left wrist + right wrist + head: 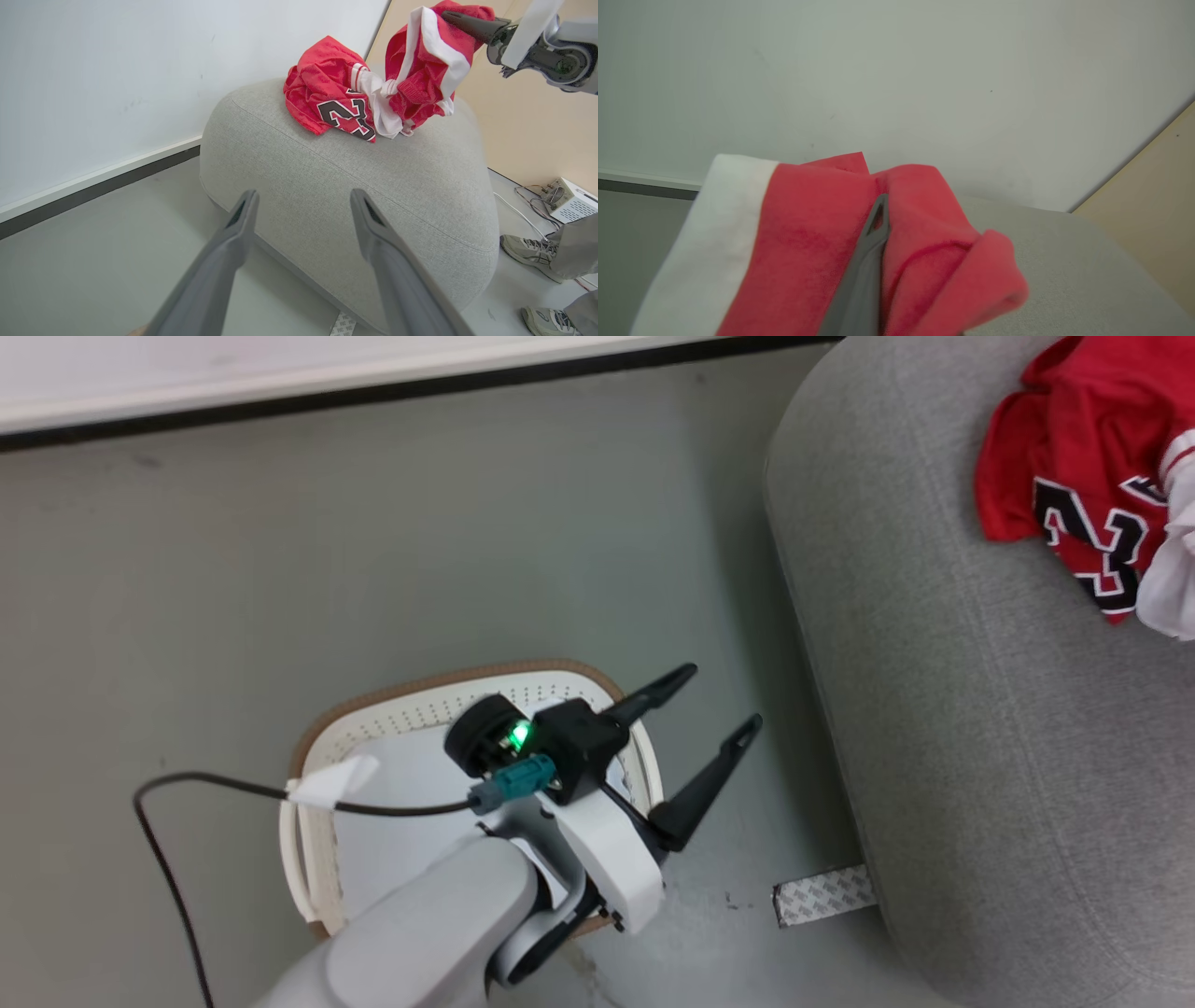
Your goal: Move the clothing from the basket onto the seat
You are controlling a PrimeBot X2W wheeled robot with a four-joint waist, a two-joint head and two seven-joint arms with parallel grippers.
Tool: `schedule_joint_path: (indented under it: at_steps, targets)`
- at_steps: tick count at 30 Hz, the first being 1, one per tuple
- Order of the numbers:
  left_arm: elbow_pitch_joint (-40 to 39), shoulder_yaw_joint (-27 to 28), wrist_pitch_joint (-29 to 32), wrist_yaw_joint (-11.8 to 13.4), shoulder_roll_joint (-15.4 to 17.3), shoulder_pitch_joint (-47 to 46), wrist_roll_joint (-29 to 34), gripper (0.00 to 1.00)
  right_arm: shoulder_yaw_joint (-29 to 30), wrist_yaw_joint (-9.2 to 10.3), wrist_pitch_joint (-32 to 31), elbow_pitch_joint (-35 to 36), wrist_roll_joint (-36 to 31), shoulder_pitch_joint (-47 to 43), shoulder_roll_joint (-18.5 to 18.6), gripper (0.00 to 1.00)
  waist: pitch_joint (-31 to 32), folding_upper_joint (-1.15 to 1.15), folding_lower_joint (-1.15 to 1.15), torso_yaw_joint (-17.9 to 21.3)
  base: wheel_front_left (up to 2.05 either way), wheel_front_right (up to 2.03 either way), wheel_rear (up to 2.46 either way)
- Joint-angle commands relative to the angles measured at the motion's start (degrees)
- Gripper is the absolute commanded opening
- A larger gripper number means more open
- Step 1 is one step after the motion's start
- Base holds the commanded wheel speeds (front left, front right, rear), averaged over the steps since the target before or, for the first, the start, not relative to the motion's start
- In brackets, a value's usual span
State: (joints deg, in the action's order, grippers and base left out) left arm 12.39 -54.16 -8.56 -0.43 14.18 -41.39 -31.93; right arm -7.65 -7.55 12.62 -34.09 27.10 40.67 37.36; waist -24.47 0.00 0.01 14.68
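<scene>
Head view: the basket (pixel 411 709) stands on the grey floor (pixel 467 523), just beside the foot of the seat (pixel 980 728), with its pale bottom showing. The left pincer (pixel 721 697) hangs over the basket's right rim. Its two dark fingers are spread apart with nothing between them, and they point toward the seat. A black cable (pixel 233 788) runs from the wrist out across the floor. A strip of patterned tape (pixel 823 896) lies on the floor at the seat's edge. The red jersey (pixel 1064 467) lies crumpled on top of the seat at the upper right, its black-and-white numerals facing up.

Left wrist view: the left pincer (pixel 303 198) is wide apart, aimed at the side of the seat (pixel 420 186). On the seat's top lies the jersey (pixel 322 88). Touching it on the right are the shorts (pixel 420 74), lifted at their upper end by the right pincer (pixel 460 21), which is clamped on the fabric while the lower folds rest on the cushion. A person's shoes (pixel 528 252) and a white box (pixel 572 205) are on the floor beyond the seat.

Right wrist view: the right pincer (pixel 879 210) is pressed together on the shorts (pixel 803 242), red cloth with a white band folding around it, above the seat (pixel 1064 261) and before a pale wall (pixel 896 70)
</scene>
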Motion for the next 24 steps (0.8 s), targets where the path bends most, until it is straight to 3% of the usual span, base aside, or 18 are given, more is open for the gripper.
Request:
schedule_joint_path:
  at_steps: [1, 7, 13, 16, 19, 20, 21, 22, 24]
  targets:
    - [-0.65, 0.63, 0.4, 0.44, 1.17, -1.01, 0.64, 1.0, -0.75, 0.13, -0.08, -2.4, 0.27, 2.38, 0.87, 0.0, -2.81, 0.0, -0.01, -1.12, 0.0, 0.0, 0.0]
    - [-2.19, 1.08, 1.35, 1.07, 2.6, -2.27, 1.2, 1.0, -3.62, 0.13, -2.72, -10.8, 3.6, 7.41, 0.99, 0.0, -6.7, 0.0, -0.01, -2.02, 0.0, 0.0, 0.0]
    - [-1.94, 1.17, 0.94, 1.43, 2.85, -2.33, 0.98, 1.0, -9.47, 0.13, -9.9, -17.15, 9.08, 7.73, 0.43, 0.26, -7.67, 0.0, -0.01, -2.65, 0.0, 0.0, 0.0]
    - [-1.68, 1.37, 0.63, 1.54, 3.03, -2.38, 0.63, 1.0, -12.68, 0.13, -15.0, -16.71, 13.21, 7.31, 1.08, 0.29, -7.79, 0.0, -0.01, -2.61, 0.0, 0.0, 0.0]
    - [-1.57, 1.68, 0.51, 1.64, 3.21, -2.77, 0.32, 1.0, -14.69, 0.13, -15.86, -16.18, 15.84, 7.32, 1.81, 0.34, -7.92, 0.0, -0.01, -2.4, 0.0, 0.0, 0.0]
    - [-1.52, 1.74, 0.45, 1.68, 3.25, -2.85, 0.32, 1.0, -15.3, 0.13, -15.7, -16.08, 16.51, 7.35, 2.03, 0.46, -7.9, 0.0, -0.01, -2.34, 0.0, 0.0, 0.0]
    - [-1.46, 1.79, 0.44, 1.72, 3.24, -2.91, 0.28, 1.0, -15.81, 0.13, -15.21, -16.04, 16.98, 7.37, 2.38, 0.89, -7.83, 0.0, -0.01, -2.28, 0.0, 0.0, 0.0]
    - [-1.39, 1.75, 0.37, 1.7, 3.19, -2.94, 0.25, 1.0, -16.24, 0.13, -14.96, -16.21, 17.56, 7.27, 2.62, 1.0, -7.64, 0.0, -0.01, -2.27, 0.0, 0.0, 0.0]
    - [-1.12, 1.77, 0.09, 1.61, 3.15, -2.86, 0.02, 1.0, -17.34, 0.13, -14.27, -16.34, 18.09, 7.03, 2.82, 1.0, -6.96, 0.0, -0.01, -2.2, 0.0, 0.0, 0.0]
